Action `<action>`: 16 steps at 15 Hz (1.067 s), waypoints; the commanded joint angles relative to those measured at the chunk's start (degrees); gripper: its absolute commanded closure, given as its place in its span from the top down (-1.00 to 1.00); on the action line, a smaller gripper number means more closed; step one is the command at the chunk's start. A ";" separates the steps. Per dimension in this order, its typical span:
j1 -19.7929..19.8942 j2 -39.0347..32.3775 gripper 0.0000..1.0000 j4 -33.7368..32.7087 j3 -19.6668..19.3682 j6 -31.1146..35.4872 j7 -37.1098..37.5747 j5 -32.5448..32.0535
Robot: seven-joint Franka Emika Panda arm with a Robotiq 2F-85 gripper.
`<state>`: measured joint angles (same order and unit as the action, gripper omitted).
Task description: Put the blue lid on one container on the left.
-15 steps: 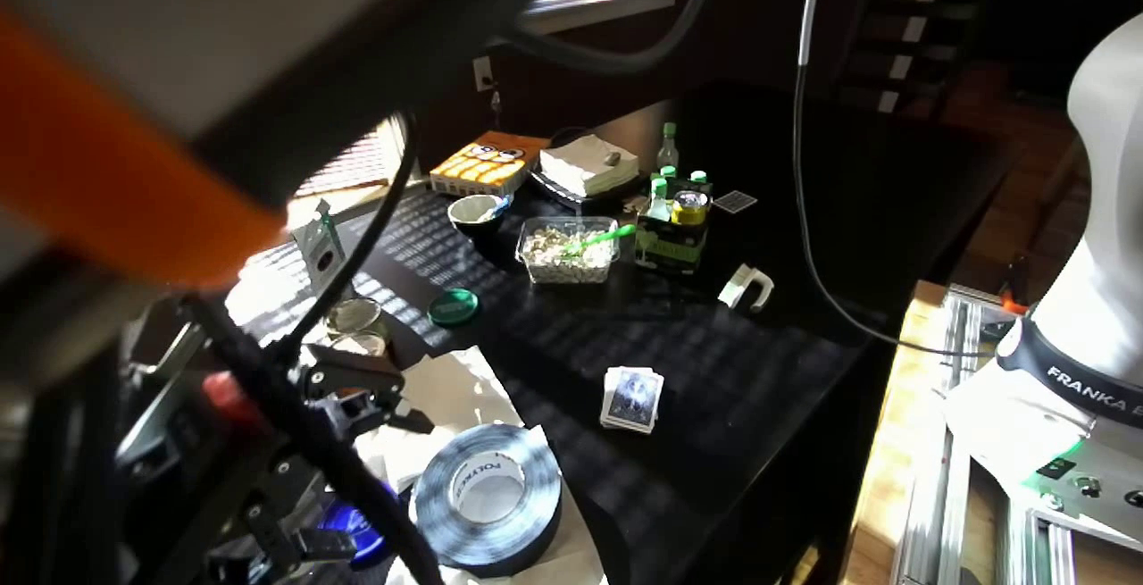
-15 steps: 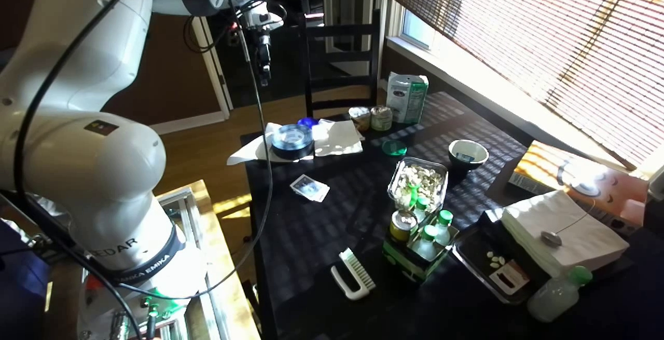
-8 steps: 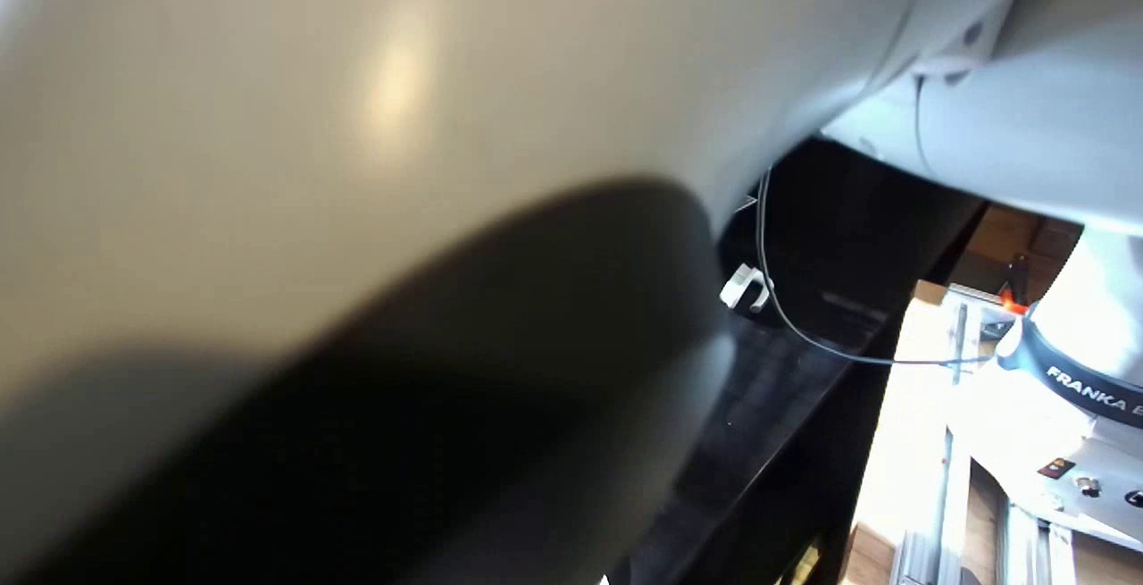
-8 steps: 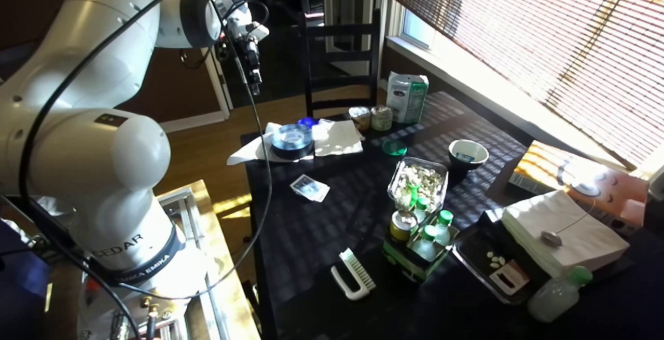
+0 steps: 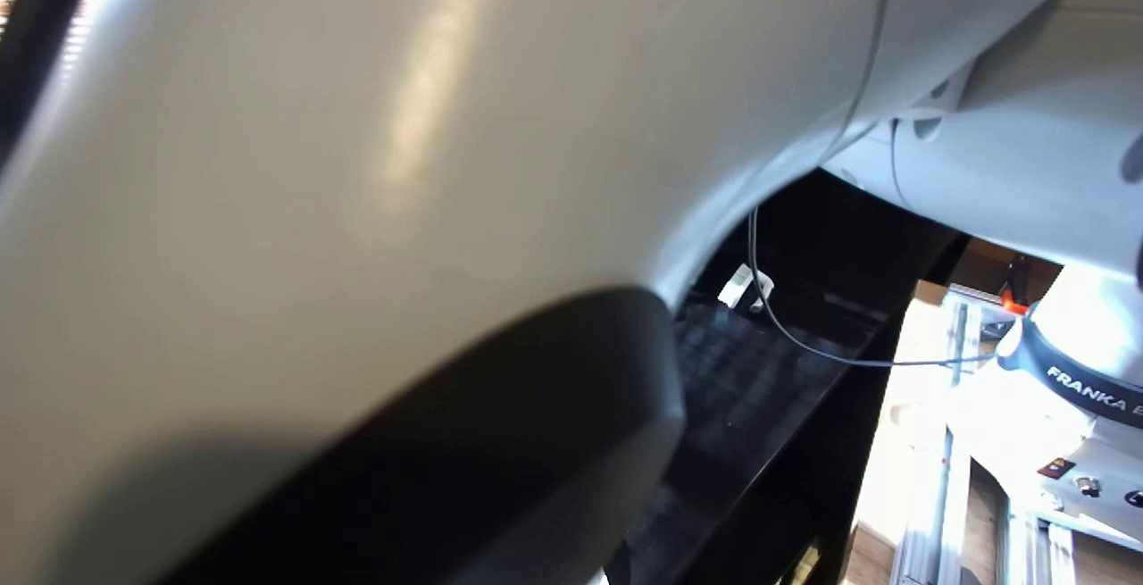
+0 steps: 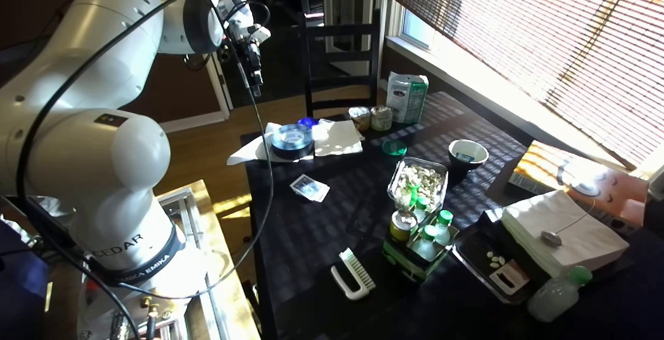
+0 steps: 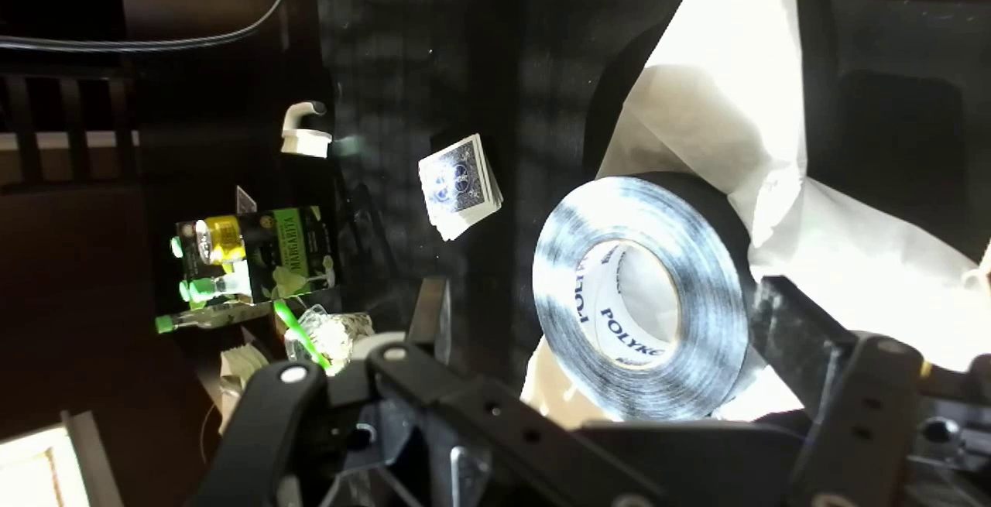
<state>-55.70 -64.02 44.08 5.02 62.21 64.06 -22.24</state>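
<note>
Nearest, in the wrist view: the black metal two-fingered gripper, with fingers spread wide apart and pointing downward, in the air well above the black table. Joined to it, the thick white robot arm, in an exterior view so close as to hide most of the table.

Lower down, visible between the fingers: a large round roll of silvery-blue tape with a white printed core, lying flat on creased white paper. Just behind this roll, in an exterior view: the small round bright-blue plastic lid, too small there to tell whether touching the roll or not.

A little farther, just beside the paper: a short brownish cylindrical container and a short pale greenish-white cylindrical container, both upright, close side by side, and apart from the lid, with paper in between. Behind them, a standing silvery-and-green pouch; nearer to the table's middle, a flat round green disc.

Farther over the table: a small stack of blue-backed playing cards; a clear plastic box filled with small pale pieces, with a white-lined dark bowl near it; a dark carton holding green-capped bottles and a yellow can; a white brush. Farthest: a black tray, a thick stack of white paper sheets and a flat orange box.
</note>
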 commanded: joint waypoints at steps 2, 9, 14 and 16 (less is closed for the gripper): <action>0.95 -1.03 1.00 -2.02 0.12 -0.68 3.30 2.26; 5.42 -7.60 1.00 -13.59 -3.23 -6.22 -16.03 0.88; 5.62 -10.24 1.00 -14.96 -6.05 -10.70 -29.36 2.06; 6.01 -12.11 1.00 -17.57 -5.65 -9.17 -34.03 3.25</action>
<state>-49.54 -71.78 33.65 -0.16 54.01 36.89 -21.05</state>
